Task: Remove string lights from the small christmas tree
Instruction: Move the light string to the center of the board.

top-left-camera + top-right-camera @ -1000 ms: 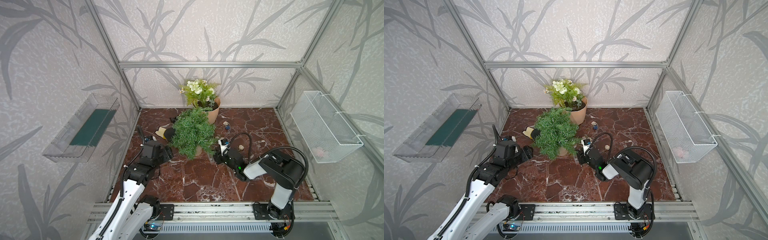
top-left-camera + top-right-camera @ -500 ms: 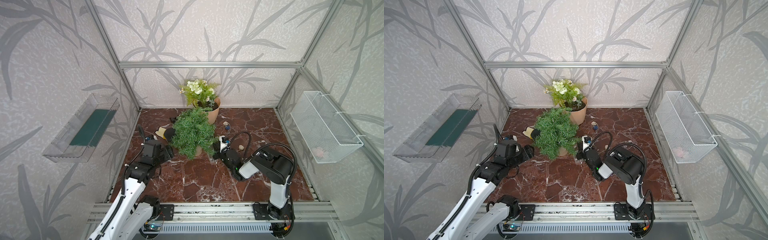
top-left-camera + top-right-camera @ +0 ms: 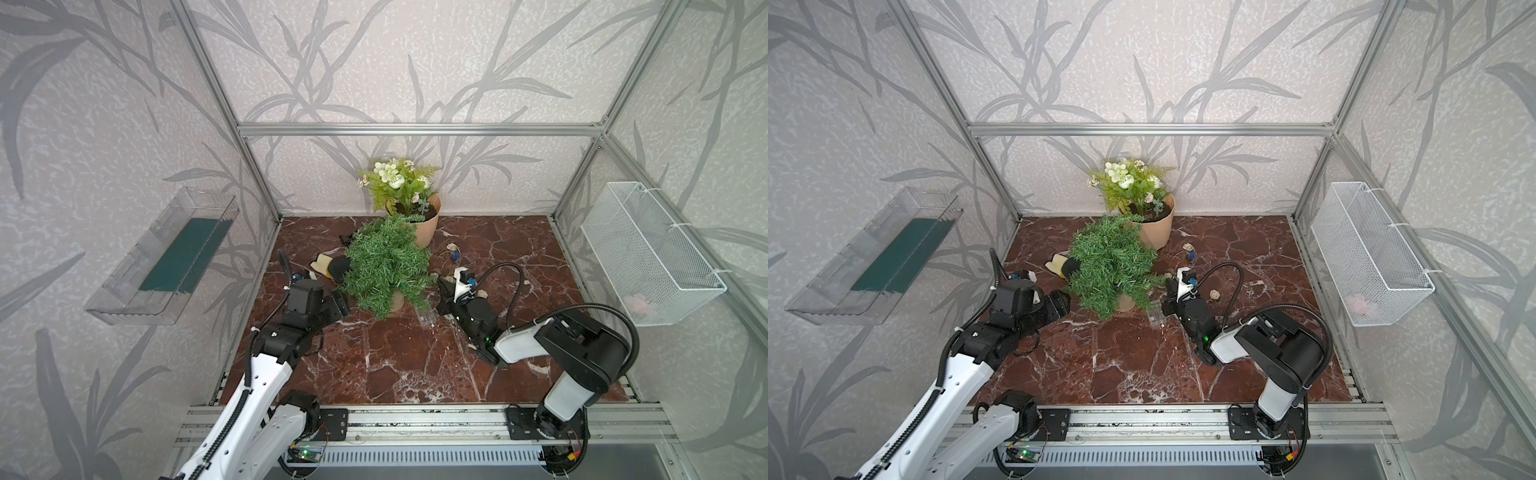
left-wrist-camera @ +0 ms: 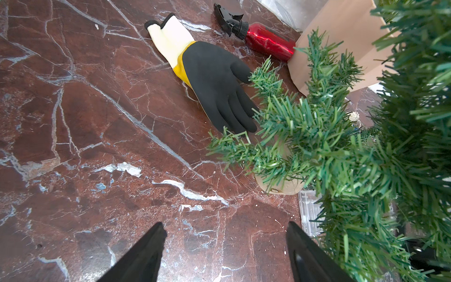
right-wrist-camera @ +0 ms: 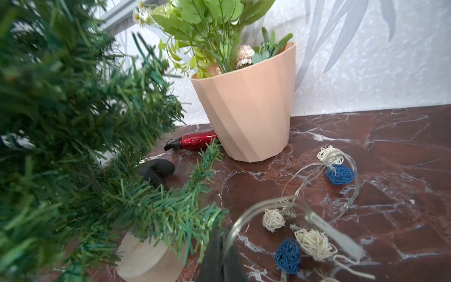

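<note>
Your right gripper (image 5: 220, 246) has just closed; its fingers, partly apart a second ago, are now pinched fully together on the pale wire of the string lights (image 5: 273, 219), which arcs up out of the tips in the right wrist view. So the grasp looks made, and the pull is likely your next step.

Most of the strand already lies on the surface (image 3: 395, 365), its cream and blue balls just beside the small christmas tree (image 3: 386, 266) on your right arm's side; the clear box (image 4: 307, 212) sits by the tan base under the low branches. Whether any wire still loops through the needles, you cannot tell from here.

Your left gripper (image 4: 225, 234) is unchanged; its fingers stand wide apart and empty, low on the tree's other side. Draw away gently, since a snag could tip the tree.
</note>
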